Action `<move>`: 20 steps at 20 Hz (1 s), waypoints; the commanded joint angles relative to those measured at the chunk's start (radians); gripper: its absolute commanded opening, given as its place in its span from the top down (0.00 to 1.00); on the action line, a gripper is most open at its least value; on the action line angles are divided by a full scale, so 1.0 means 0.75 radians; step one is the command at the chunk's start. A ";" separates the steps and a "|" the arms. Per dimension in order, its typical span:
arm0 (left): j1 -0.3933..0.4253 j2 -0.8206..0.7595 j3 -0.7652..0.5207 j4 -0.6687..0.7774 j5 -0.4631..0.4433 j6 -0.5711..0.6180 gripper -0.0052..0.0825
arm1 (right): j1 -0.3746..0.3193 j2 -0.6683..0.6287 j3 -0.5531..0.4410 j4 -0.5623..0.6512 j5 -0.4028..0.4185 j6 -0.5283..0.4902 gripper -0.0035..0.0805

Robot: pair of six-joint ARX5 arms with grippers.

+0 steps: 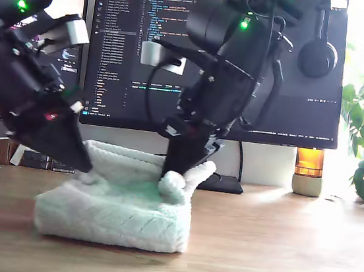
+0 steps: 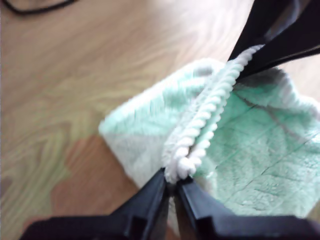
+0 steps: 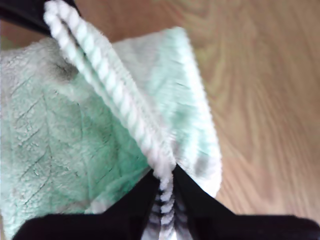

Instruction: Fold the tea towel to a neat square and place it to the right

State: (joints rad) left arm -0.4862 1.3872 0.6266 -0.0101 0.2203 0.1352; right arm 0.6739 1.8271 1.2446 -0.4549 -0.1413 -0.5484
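- On the wooden table [image 1: 287, 255], left of centre in the exterior view, lies the tea towel [image 1: 112, 214]. It is a pale mint-green plush cloth, doubled into a thick, soft-edged block in front of the monitor [image 1: 294, 90].
- Its pile is fluffy and pressed with a faint grid of stitched lines, and the outer sides look whiter than the top.
- A whitish hem [image 3: 115, 95], twisted like rope, runs along the raised far edge. In the second wrist view two strands of it lie side by side.
- The table top is smooth, warm brown wood with a flowing grain.
- My first gripper [image 2: 171, 182] has thin, black, tapered jaws. They are pressed together on one end of the hem, with the cord bunching just past the tips.
- In the exterior view its arm comes in from the upper left and slants down to the towel's far edge.
- My second gripper [image 3: 165, 175] likewise pinches the hem between closed jaws, and the ribbed cord shows through the narrow slot between them.
- Its arm stands steeper, in front of the middle of the monitor, with the tips at the towel's corner on the exterior view's right, where a white lump of cloth curls up.
- Between the two pinches the far edge stands above the flat part of the cloth.
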 commanded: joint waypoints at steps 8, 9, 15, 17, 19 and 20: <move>0.033 0.063 -0.005 0.048 0.006 0.010 0.96 | -0.026 0.105 -0.004 0.012 0.018 0.003 0.97; 0.035 0.063 -0.005 0.050 0.006 0.010 0.96 | -0.026 0.111 -0.004 0.012 0.018 0.004 0.97; 0.035 0.063 -0.005 0.057 0.004 0.031 0.91 | -0.026 0.113 -0.003 0.042 0.028 0.030 0.89; 0.037 0.063 -0.005 0.063 -0.016 0.031 0.86 | -0.026 0.113 -0.004 0.041 0.028 0.033 0.88; 0.043 0.063 -0.005 0.067 -0.025 0.030 0.81 | -0.026 0.113 -0.003 0.051 0.028 0.038 0.79; 0.044 0.063 -0.005 0.067 -0.025 0.030 0.81 | -0.026 0.113 -0.003 0.055 0.031 0.038 0.75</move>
State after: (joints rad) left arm -0.4561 1.4288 0.6266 0.0307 0.2012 0.1535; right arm 0.6601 1.9003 1.2465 -0.4183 -0.1211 -0.5243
